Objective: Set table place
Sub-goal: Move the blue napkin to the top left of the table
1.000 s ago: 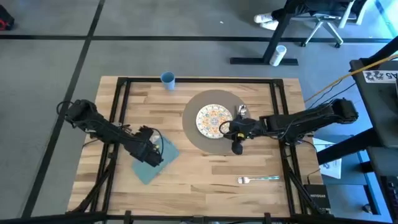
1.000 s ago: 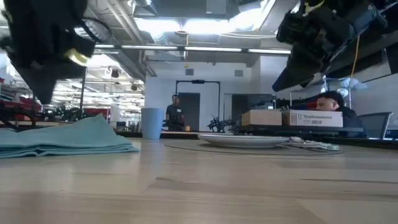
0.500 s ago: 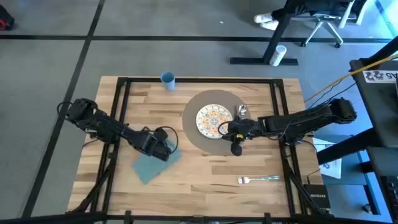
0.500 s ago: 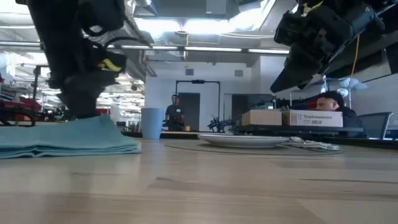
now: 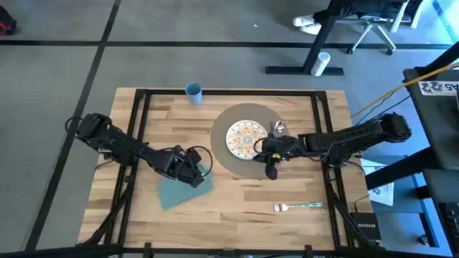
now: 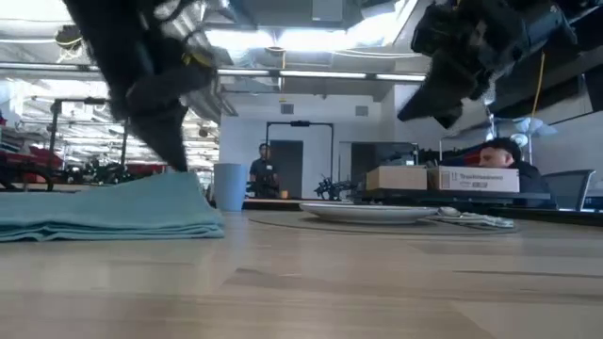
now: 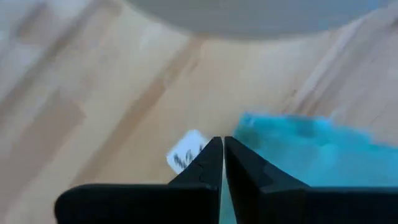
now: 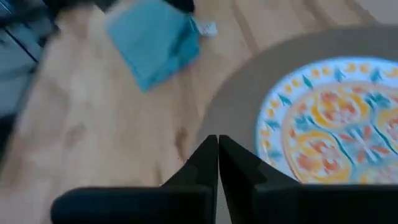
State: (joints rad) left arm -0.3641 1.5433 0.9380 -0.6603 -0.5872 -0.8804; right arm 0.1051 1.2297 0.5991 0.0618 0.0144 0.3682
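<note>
Looking straight down, high view alone takes in the whole table (image 5: 237,197): round grey-brown placemat (image 5: 222,154) right of centre toward the far side, patterned plate (image 5: 246,138) on it, spoon (image 5: 279,128) on the mat's right part beside the plate, blue cup (image 5: 193,91) at the far edge, fork (image 5: 297,207) near the right front, teal napkin (image 5: 178,188) left of centre. From table height, none of that layout readable: mat reduced to a thin dark line under the plate (image 6: 367,213), napkin (image 6: 104,209) seen as a folded stack, cup (image 6: 229,186) upright behind it, and beyond the table a person standing in a far doorway plus another seated at right.

Left gripper (image 5: 196,170) low over the napkin's right far corner, well apart from the mat; in its wrist view, fingers pressed together with only a sliver between, a small white tag (image 7: 185,152) just beside the tips, napkin (image 7: 311,155) to one side, mat (image 7: 249,15) cut off at the frame edge and blurred. Contact with the cloth not clear.

Right gripper (image 5: 259,147) above the mat's near right part, at the plate's rim; jaws closed to a narrow slit, nothing held, mat (image 8: 236,102) directly beyond the tips, plate (image 8: 339,127) partly cut off. In the low view both arms only dark shapes at the top.
</note>
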